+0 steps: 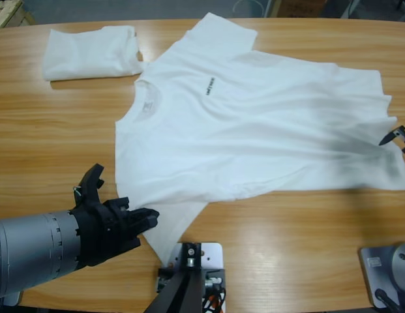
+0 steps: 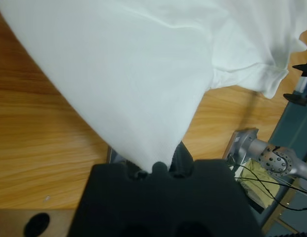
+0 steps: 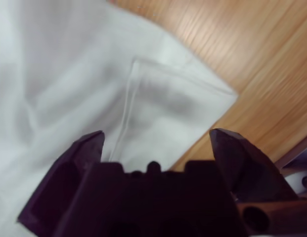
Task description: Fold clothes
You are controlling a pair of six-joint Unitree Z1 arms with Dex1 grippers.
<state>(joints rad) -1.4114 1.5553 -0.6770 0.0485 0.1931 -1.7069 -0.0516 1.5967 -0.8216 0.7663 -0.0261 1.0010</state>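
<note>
The spread T-shirt lies flat across the middle of the table, chest side up, its small black lettering and neck label exposed. The collar points toward the left of the high view and the hem toward the right. We judge this layout deliberate: a garment opened flat gives both arms free corners to lift.

A second T-shirt, already folded into a compact rectangle, sits at the far left of the table, apart from the spread one. We take it as finished work, parked clear of the folding area.

The left gripper sits at the near sleeve of the spread shirt. In the left wrist view the sleeve cloth runs down into the gripper body; the jaws are hidden by the cloth and the body, so we cannot tell whether they are clamped on it.

The right gripper stands wide, its jaws spread on either side of the hem corner, which lies flat on the wood and is not yet pinched. In the high view this gripper shows at the right edge, just beside the hem.

We judge the step in hand as securing two edge points before the first fold. The right jaws must close on the hem corner first.
</note>
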